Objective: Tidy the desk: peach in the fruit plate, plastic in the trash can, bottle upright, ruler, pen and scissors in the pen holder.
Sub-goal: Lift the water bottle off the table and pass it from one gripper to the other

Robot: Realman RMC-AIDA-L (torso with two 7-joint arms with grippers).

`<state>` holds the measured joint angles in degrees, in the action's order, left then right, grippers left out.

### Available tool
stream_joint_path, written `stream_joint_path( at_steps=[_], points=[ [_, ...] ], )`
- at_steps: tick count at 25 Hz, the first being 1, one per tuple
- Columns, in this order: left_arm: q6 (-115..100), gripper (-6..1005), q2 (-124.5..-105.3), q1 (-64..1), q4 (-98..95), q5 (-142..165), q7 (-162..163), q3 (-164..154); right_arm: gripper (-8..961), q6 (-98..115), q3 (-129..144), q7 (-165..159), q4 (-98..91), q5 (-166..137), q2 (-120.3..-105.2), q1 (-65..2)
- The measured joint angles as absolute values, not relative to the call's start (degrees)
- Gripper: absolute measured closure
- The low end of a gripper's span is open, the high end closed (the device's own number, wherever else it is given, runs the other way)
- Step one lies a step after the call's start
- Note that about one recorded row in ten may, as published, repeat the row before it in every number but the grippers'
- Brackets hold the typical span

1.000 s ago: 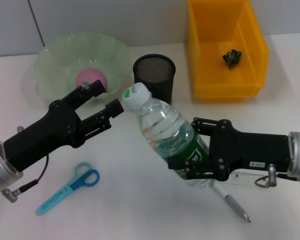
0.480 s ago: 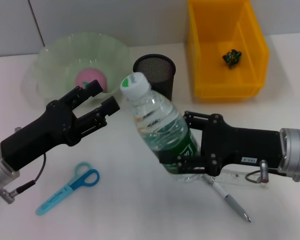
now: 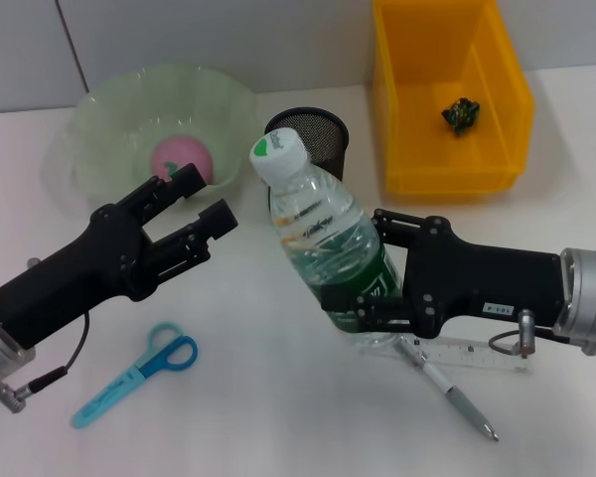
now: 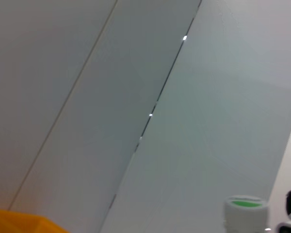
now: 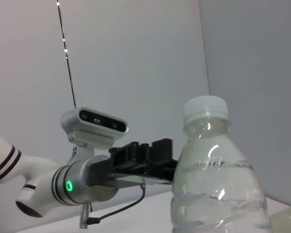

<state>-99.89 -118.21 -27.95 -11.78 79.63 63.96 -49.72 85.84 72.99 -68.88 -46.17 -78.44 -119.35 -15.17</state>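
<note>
Gripping the lower, green-labelled half of the bottle (image 3: 323, 238), the right tool (image 3: 370, 288) pinches it from the side and holds it nearly upright, with the cap leaning a little toward the pen holder (image 3: 308, 134) behind it. The left tool (image 3: 201, 196) hangs just beside the bottle's neck with its fingers spread and nothing between them.

To finish this step well, I judge the right arm should bring the bottle's neck between the left tool's open fingers. The later set-down spot should avoid the ruler (image 3: 482, 351) and pen (image 3: 457, 397), which lie just under the wrist, since a base resting on either would tip. The left tool is placed to close on the neck.

Farther out, the scissors (image 3: 144, 370) lie on the table near the left arm. The peach (image 3: 179, 157) sits in the fruit plate (image 3: 109, 99), and a small dark scrap rests in the yellow trash can (image 3: 507, 99).

Only the head view shows the table layout. The right wrist view shows the bottle's cap and shoulders against the wall, with the left arm beyond. The left wrist view catches little but wall and the cap.
</note>
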Motion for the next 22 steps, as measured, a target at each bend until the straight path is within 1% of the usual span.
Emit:
stream_joint_path(
  at_steps=[4, 12, 22],
  points=[
    [-99.89, 179, -118.21, -27.95, -11.78, 79.63, 63.96, -49.72, 153, 85.8, 72.86, -67.89, -43.47, -78.36, -119.41, -16.97],
    [-102.46, 179, -118.57, -28.45, -11.25, 79.69, 64.69, -49.8, 151, 86.02, 73.61, -64.01, -34.54, -75.99, -119.61, -22.69],
    [-103.11, 180, -118.7, -28.61, -11.25, 79.51, 64.69, -49.83, 147, 86.16, 74.64, -62.27, -29.27, -75.45, -119.68, -26.44]
  ],
)
